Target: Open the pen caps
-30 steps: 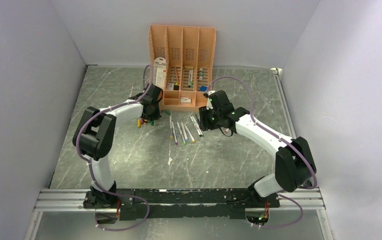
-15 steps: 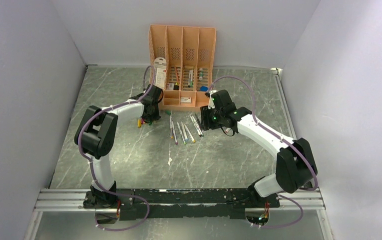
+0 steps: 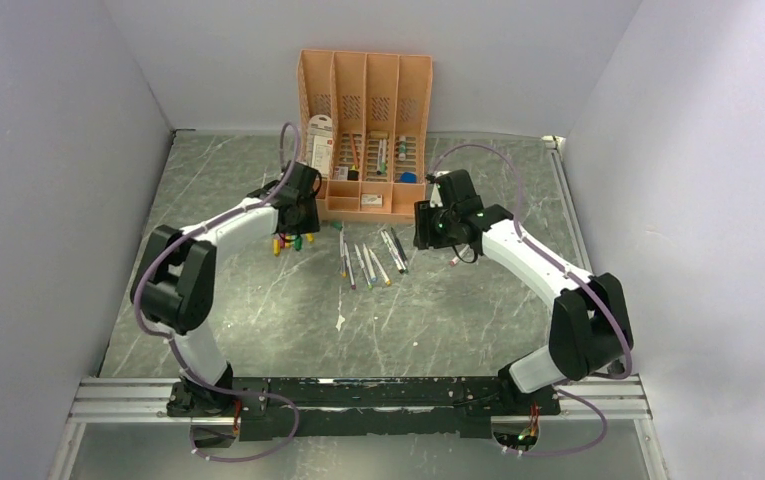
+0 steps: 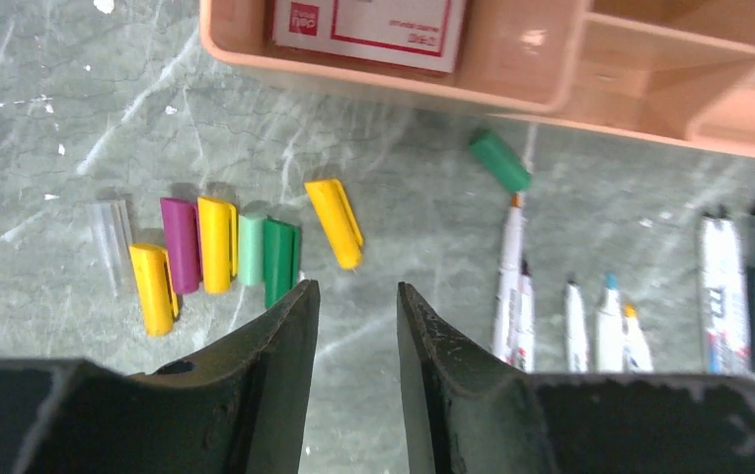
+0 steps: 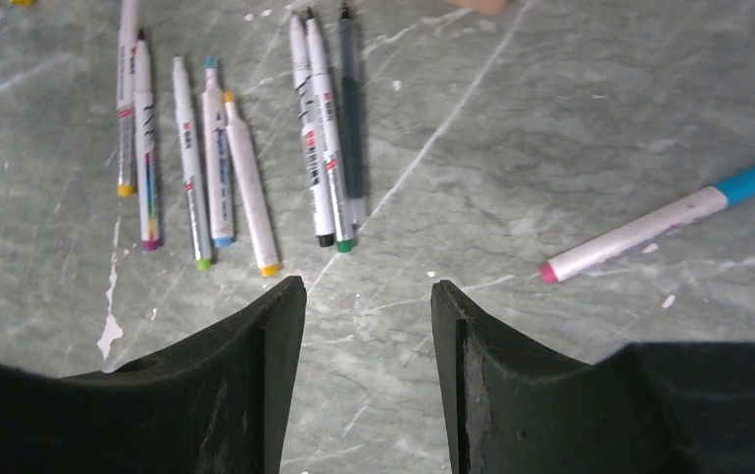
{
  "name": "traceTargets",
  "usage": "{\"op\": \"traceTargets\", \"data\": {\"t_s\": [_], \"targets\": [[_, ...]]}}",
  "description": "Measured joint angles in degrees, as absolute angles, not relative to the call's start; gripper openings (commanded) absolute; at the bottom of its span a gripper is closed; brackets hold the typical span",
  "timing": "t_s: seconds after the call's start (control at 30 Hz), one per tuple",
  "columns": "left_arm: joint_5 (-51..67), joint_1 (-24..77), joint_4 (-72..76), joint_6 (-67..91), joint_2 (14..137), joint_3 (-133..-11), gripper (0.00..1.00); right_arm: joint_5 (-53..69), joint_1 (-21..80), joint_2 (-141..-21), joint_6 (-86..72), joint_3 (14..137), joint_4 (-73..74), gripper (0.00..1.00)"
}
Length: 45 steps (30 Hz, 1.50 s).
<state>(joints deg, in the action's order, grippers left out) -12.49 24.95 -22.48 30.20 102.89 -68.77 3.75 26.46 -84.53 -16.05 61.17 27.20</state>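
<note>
Grey stone-patterned surface [image 3: 258,300] holds the uncapped pens [image 5: 217,148] in a row; our left tool [image 4: 358,296] has just opened and lifted, empty, over the loose caps [image 4: 217,247]; right tool [image 5: 368,296] half open, empty; we judge another cap delivered.

Soft, even overhead light — pen caps [image 4: 217,243] cast faint short shadows; focus sharp.
</note>
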Motion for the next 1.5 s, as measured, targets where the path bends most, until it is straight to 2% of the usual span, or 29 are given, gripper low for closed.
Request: {"op": "traceTargets", "data": {"t_s": [0.2,0.4,0.5,0.53,0.57,0.6,0.67,0.77,1.1,1.5], "targets": [[-8.64,26.17,-22.02,30.94,94.5,-66.24,0.49,1.67,23.57,-85.45,-16.88,61.41,27.33,0.55],[-5.15,32.1,-20.1,32.77,87.85,-62.83,0.53,-1.06,19.79,-85.52,-17.63,61.36,27.29,0.62],[-3.51,34.92,-19.18,33.52,85.8,-61.47,0.67,-2.59,17.63,-85.52,-18.13,61.25,27.18,0.65],[-3.07,35.64,-18.81,33.71,85.19,-60.99,0.71,-3.07,16.93,-85.52,-18.26,61.23,27.16,0.72],[-2.55,36.1,-18.5,33.93,84.6,-60.49,0.8,-3.53,16.21,-85.54,-18.48,61.17,27.03,0.78],[-2.13,36.34,-18.26,34.13,84.07,-60.07,0.91,-3.95,15.49,-85.56,-18.83,61.06,26.79,0.79],[-1.56,36.62,-17.93,34.39,82.65,-58.98,1.0,-4.58,14.2,-85.8,-19.35,60.71,26.35,0.8],[-0.84,36.82,-17.54,34.72,80.55,-57.69,1.0,-4.99,12.38,-86.85,-19.9,60.31,25.87,0.81],[0.32,36.86,-16.88,34.74,78.32,-56.95,1.0,-5.37,9.5,-93.89,-22.2,59.18,22.81,0.72],[0.49,36.86,-16.56,34.74,78.32,-56.38,1.0,-3.46,9.47,-100.44,-23.31,58.52,19.4,0.56]]}}
